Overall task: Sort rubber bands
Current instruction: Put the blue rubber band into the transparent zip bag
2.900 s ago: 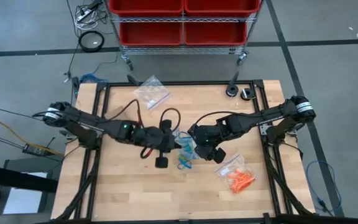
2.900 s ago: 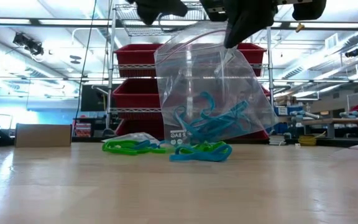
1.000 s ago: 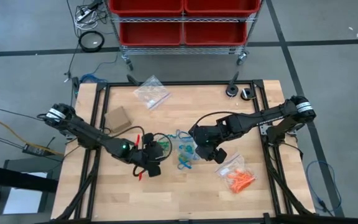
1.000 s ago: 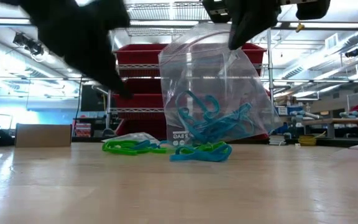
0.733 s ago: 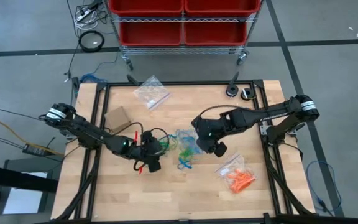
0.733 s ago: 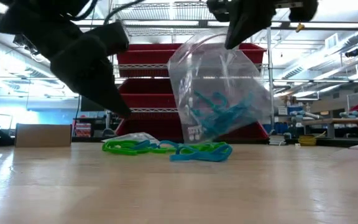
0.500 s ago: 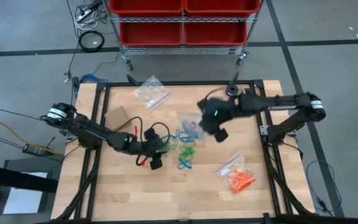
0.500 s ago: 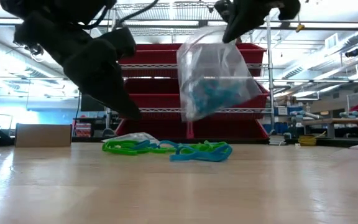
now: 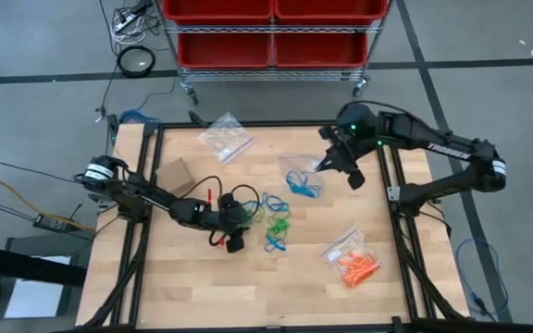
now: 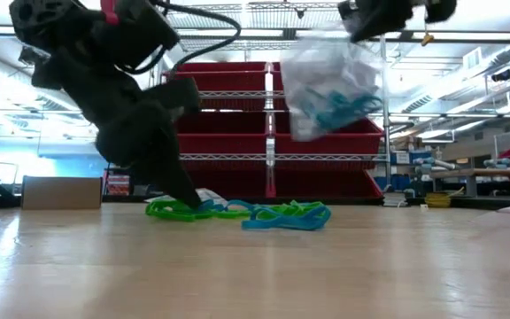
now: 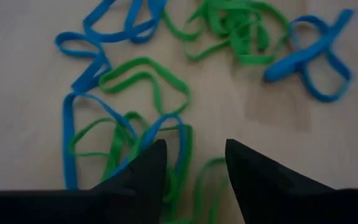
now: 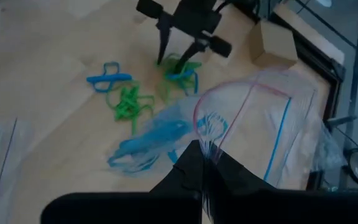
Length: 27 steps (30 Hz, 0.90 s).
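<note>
several blue rubber bands (image 9: 302, 188) inside lifted clear bag (image 9: 300, 173); orange bands bagged (image 9: 353, 260).

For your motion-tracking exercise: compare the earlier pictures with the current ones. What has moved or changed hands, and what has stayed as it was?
The right gripper, shut on the bag of blue bands throughout, lifted it off the table and carried it toward the table's far right. The left gripper, jaws open, came down onto the loose bands. The loose bands, the orange bag, the empty bag and the box stayed put.
</note>
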### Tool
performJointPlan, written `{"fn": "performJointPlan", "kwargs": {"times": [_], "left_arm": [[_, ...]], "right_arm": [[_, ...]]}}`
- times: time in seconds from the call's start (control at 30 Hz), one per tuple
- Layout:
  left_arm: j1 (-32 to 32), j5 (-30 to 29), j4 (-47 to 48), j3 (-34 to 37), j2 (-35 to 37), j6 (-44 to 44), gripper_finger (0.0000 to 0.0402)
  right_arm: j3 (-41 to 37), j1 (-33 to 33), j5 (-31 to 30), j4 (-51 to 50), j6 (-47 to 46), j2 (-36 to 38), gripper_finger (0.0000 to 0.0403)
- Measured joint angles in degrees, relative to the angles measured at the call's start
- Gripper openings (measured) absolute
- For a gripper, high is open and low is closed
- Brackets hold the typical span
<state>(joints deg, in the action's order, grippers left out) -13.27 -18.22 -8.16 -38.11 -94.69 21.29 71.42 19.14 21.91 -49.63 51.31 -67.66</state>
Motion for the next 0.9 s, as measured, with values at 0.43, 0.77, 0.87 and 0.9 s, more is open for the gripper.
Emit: {"fn": "performJointPlan", "kwargs": {"times": [0.43, 0.77, 0.87, 0.9], "left_arm": [[1.19, -2.85, -1.84, -2.24, -2.89, -2.65, 0.0100], [1.27, -0.20, 1.02, -5.53, -2.89, -6.13, 0.0004], [0.80, -0.15, 0.98, -5.94, -2.89, -5.78, 0.0003], [0.68, -0.13, 1.07, -6.04, -2.89, -5.76, 0.0003]], "right_arm": [[-21.46, 0.83, 5.09, 13.35, -4.28, 6.78, 0.0000], [-28.41, -4.51, 4.67, 25.20, -11.01, 6.97, 0.0000], [-28.44, -6.44, 4.12, 26.50, -11.17, 6.97, 0.0000], [-28.44, -7.02, 3.52, 26.82, -11.17, 6.97, 0.0000]]}}
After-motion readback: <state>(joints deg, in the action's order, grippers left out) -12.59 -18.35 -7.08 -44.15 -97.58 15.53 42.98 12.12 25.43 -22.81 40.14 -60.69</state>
